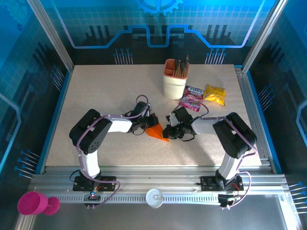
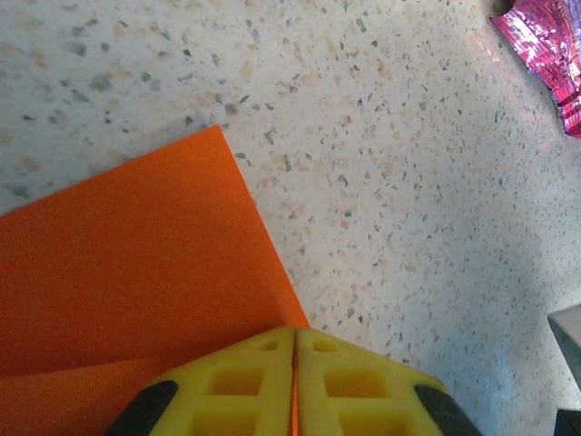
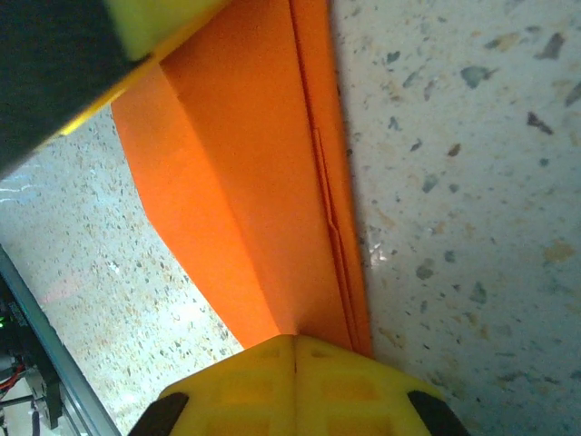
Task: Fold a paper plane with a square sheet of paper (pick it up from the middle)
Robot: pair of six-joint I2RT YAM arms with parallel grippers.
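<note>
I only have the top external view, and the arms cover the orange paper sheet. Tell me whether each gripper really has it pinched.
Observer: In the left wrist view the left gripper is slightly open, with a sliver of the thin orange paper sheet visible between its jaws but not pinched.
Operator: Now report the right one.
Observer: The right gripper is shut, on an edge where several folded layers stack up, next to the bare speckled table.
Operator: Give me the fold state.
Observer: In the right wrist view, one long straight crease runs from that gripper up the length of the paper.
</note>
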